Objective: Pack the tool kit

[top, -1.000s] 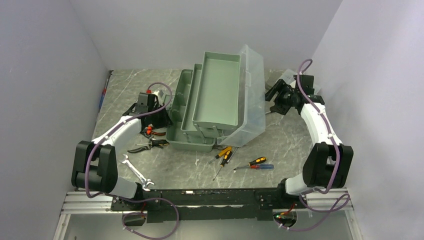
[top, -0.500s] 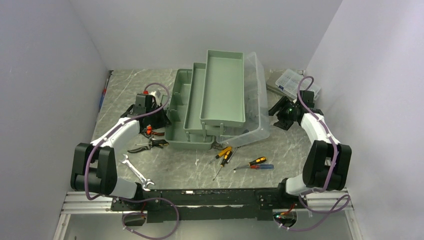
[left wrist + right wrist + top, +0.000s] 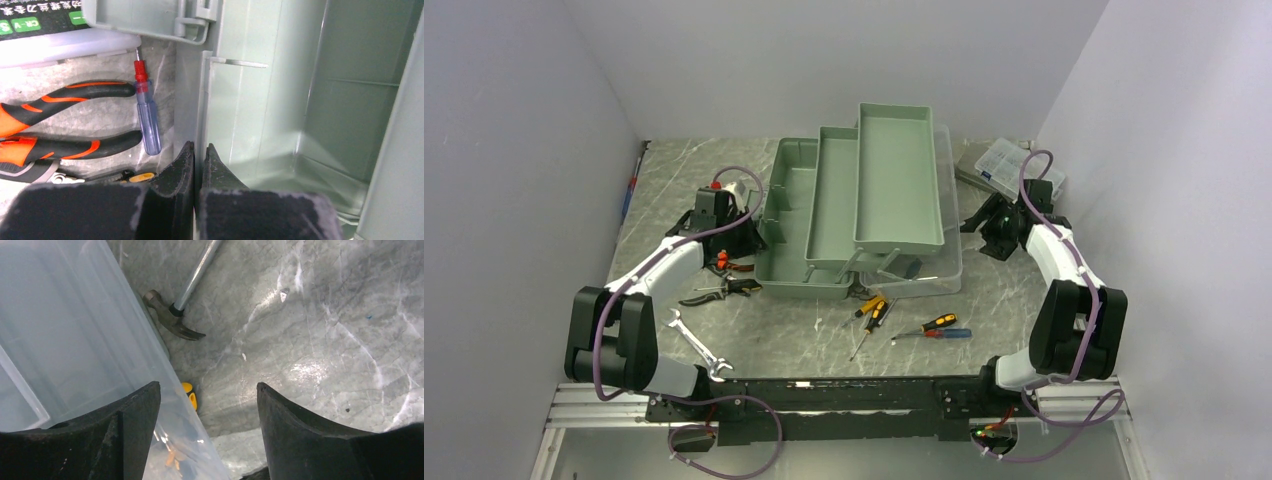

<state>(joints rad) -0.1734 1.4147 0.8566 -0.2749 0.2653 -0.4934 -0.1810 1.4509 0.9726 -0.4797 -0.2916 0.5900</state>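
Sage-green plastic is pinched in the left gripper (image 3: 198,157), jaws almost touching: the left wall of the toolbox (image 3: 794,220), open mid-table (image 3: 1014,290), trays fanned out. Red-handled pliers (image 3: 60,92) and a blue screwdriver (image 3: 148,122) lie just outside. The right gripper (image 3: 207,387) gapes wide, empty, beside the translucent lid (image 3: 60,330) near a hammer (image 3: 172,320).
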